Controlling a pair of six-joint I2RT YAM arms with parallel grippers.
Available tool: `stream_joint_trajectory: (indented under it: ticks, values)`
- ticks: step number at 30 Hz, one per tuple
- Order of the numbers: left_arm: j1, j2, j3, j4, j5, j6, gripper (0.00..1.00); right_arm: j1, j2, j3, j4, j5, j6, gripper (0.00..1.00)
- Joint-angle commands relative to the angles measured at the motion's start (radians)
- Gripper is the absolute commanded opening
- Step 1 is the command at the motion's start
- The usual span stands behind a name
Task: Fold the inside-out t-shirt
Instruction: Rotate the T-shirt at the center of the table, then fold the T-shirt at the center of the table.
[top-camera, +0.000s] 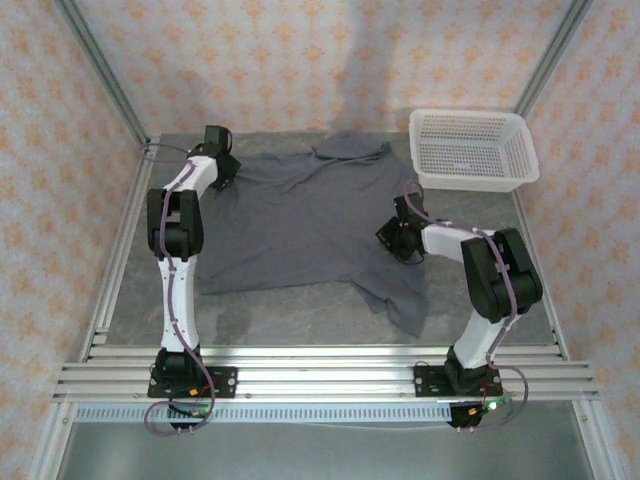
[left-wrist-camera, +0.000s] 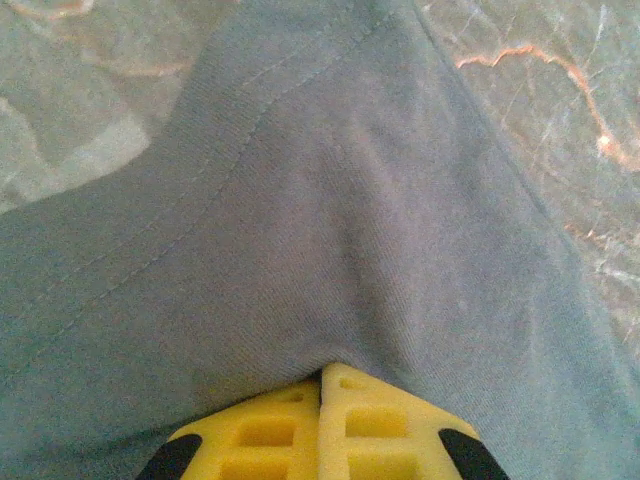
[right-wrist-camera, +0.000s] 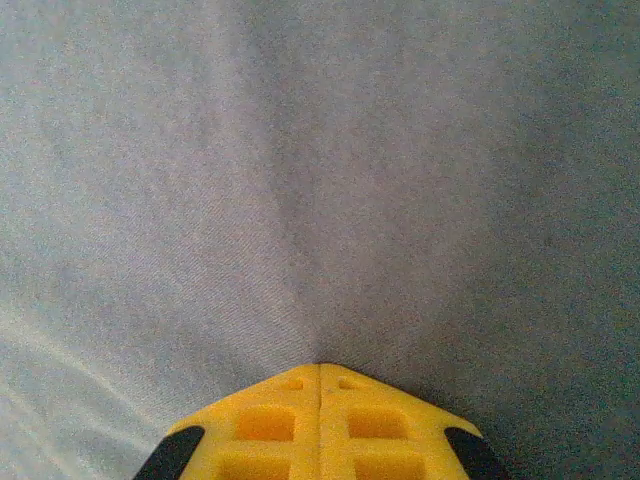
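Your left fingers (left-wrist-camera: 270, 435) are clenched on the far-left corner of the t-shirt (top-camera: 290, 220), which lies spread across the grey surface (top-camera: 125, 280). Your right fingers (right-wrist-camera: 265, 430) are pinched on its right side, near the white basket (top-camera: 470, 150).

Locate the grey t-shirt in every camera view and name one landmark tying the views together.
Top external: the t-shirt lies spread mid-table between the arms, left of the basket.
Left wrist: the t-shirt runs from top centre down into the shut left hand.
Right wrist: the t-shirt spans the picture, puckering at the shut right hand.
Landmark: the pinch points; from above, left hand on the far-left corner, right hand on the right side.
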Motion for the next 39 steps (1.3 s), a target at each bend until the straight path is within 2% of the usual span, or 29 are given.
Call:
stream_joint_trajectory:
  ticks: [1, 3, 6, 7, 11, 13, 16, 19, 24, 27, 31, 39]
  values:
    - [0.016, 0.038, 0.01, -0.048, 0.046, 0.023, 0.0, 0.089, 0.003, -0.076, -0.025, 0.018, 0.09, 0.0]
    - [0.016, -0.001, -0.018, -0.018, 0.068, 0.056, 0.0, 0.105, 0.004, -0.068, -0.02, 0.024, 0.08, 0.02]
    - [0.013, -0.157, -0.189, 0.122, 0.096, 0.073, 0.0, 0.081, -0.049, -0.001, -0.104, 0.068, 0.036, 0.04]
    - [0.014, -0.227, -0.264, 0.178, 0.117, 0.077, 0.02, 0.075, -0.084, 0.021, -0.127, 0.082, 0.012, 0.06]
    - [0.015, -0.537, -0.515, 0.311, 0.162, 0.116, 0.22, 0.055, -0.215, 0.089, -0.264, 0.154, -0.101, 0.16]
    - [0.012, -0.721, -0.65, 0.329, 0.172, 0.147, 0.26, 0.034, -0.313, 0.037, -0.282, 0.212, -0.122, 0.19]
    - [0.0, -0.956, -0.886, 0.364, 0.208, 0.159, 0.28, -0.031, -0.468, -0.11, -0.255, 0.269, -0.108, 0.29]
    - [-0.028, -1.157, -1.07, 0.319, 0.204, 0.172, 0.28, -0.073, -0.581, -0.197, -0.283, 0.222, -0.184, 0.35]
    - [-0.122, -1.401, -1.267, 0.164, 0.142, 0.225, 0.29, -0.073, -0.573, -0.25, -0.337, 0.1, -0.304, 0.37]
    - [-0.13, -1.521, -1.353, 0.086, 0.102, 0.204, 0.3, -0.074, -0.524, -0.273, -0.297, 0.067, -0.307, 0.41]
    - [-0.13, -1.626, -1.404, 0.002, 0.047, 0.19, 0.33, -0.073, -0.454, -0.279, -0.241, 0.042, -0.275, 0.41]
    - [-0.129, -1.653, -1.421, -0.08, -0.004, 0.187, 0.33, -0.074, -0.353, -0.264, -0.189, 0.07, -0.263, 0.35]
